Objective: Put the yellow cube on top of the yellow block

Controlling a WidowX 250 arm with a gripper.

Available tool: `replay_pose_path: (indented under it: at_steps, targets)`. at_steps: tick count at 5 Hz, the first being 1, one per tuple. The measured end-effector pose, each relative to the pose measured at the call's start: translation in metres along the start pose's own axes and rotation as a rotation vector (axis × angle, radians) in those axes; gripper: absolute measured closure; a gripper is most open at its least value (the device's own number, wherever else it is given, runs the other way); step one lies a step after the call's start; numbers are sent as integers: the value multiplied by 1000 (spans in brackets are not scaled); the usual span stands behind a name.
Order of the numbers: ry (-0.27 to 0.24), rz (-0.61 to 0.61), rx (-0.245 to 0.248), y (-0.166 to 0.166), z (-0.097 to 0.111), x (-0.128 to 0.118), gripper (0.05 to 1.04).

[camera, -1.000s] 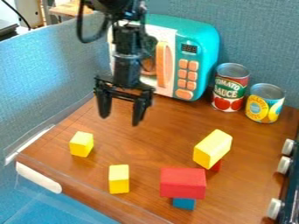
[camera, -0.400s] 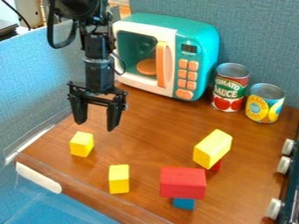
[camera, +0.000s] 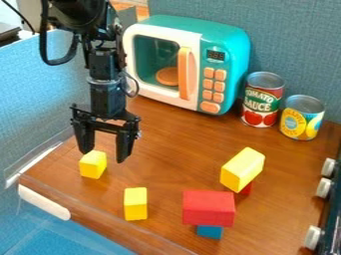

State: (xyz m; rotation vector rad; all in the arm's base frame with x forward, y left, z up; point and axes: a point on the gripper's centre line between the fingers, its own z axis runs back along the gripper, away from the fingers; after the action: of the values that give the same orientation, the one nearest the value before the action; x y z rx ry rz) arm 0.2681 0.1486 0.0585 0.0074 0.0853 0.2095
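Just above the yellow cube (camera: 92,165), the gripper (camera: 104,156) hangs with its fingers apart. Nearer the camera than that cube, which sits on the wooden surface (camera: 180,149), stands a small yellow block (camera: 136,204); well right of it, a long yellow block (camera: 241,169) rests tilted.

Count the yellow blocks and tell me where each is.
3: a small yellow cube at left, an upright yellow rectangular block at front left of center, and a long yellow block atop a red block.
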Motion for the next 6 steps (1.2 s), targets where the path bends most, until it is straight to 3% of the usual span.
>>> replay_pose_path:
  at_steps: [2, 4, 6]
  targets:
    - [-11, 60, -25, 15, -9, -19, 83]
    - [-24, 97, -51, 26, -14, -18, 83]
    - [-8, 38, -89, 34, -34, 18, 83]
